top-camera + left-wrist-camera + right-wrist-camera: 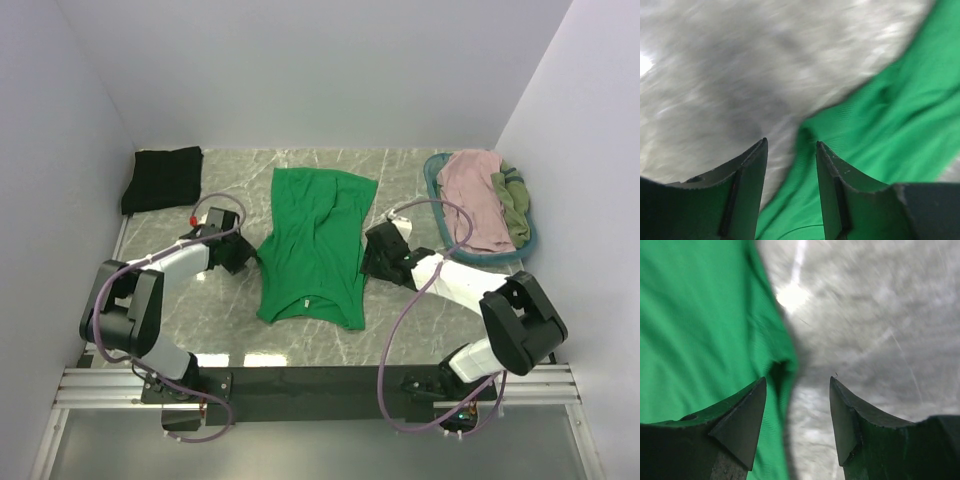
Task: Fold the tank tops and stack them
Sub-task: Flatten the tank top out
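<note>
A bright green tank top lies spread and rumpled on the marble table, neck toward the near edge. A black tank top sits folded at the back left. Dusty pink and olive tops lie in the teal basket. My left gripper rests at the green top's left edge, open, its jaws astride it with nothing gripped. At the cloth's right edge my right gripper stands open too, the green edge by its left finger.
The teal oval basket stands at the back right against the wall. White walls close in on the left, back and right. A black rail runs along the near edge by the arm bases.
</note>
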`<state>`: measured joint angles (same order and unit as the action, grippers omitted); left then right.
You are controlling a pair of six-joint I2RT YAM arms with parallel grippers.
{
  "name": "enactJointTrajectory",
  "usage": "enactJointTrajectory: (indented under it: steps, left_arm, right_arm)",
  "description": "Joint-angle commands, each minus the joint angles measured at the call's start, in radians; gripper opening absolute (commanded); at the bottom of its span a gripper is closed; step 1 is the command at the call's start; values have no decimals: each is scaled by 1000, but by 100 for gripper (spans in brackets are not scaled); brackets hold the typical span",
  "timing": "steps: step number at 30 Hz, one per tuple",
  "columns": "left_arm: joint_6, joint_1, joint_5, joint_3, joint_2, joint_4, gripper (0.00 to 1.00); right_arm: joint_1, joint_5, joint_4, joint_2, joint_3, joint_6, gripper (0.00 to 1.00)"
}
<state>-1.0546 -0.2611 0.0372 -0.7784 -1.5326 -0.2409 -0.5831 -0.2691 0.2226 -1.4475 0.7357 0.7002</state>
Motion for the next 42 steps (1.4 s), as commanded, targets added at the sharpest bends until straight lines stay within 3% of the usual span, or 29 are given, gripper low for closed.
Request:
enactJointTrajectory:
  steps: [1, 7, 12, 17, 21, 22, 23, 27, 28, 34, 42]
  left_arm:
    - [42, 13, -54, -74, -17, 104, 49]
    - [22, 20, -86, -45, -5, 178, 38]
    - [24, 20, -118, -51, -73, 195, 41]
    - [18, 20, -111, -78, -135, 152, 39]
    - [7, 19, -69, -71, -126, 118, 33]
    - [5, 19, -69, -71, -129, 115, 30]
    - [4, 19, -74, -74, -132, 114, 25]
    - [5, 19, -73, -88, -146, 89, 6]
    - [4, 20, -59, -93, -149, 60, 1]
    - [-48, 59, 3, -99, -109, -52, 1]
    - [-48, 167, 1, 5, 18, -121, 1]
  right_arm:
    - [3, -25, -100, 25, 41, -21, 60]
    - [3, -21, -126, -17, 37, -18, 60]
    - [3, -15, -128, -85, 50, -13, 60]
    - [8, -24, -112, -119, 60, 7, 52]
    - [22, -24, -118, -113, 42, 16, 34]
    - [23, -24, -118, -113, 37, 22, 29]
    - [26, -24, -120, -111, 33, 24, 18]
    - [31, -33, -105, -106, 24, 39, 0]
    - [31, -42, -89, -103, 18, 50, 0]
    - [40, -64, -43, -27, -62, 122, 0]
    - [25, 48, -72, 137, -249, 245, 0]
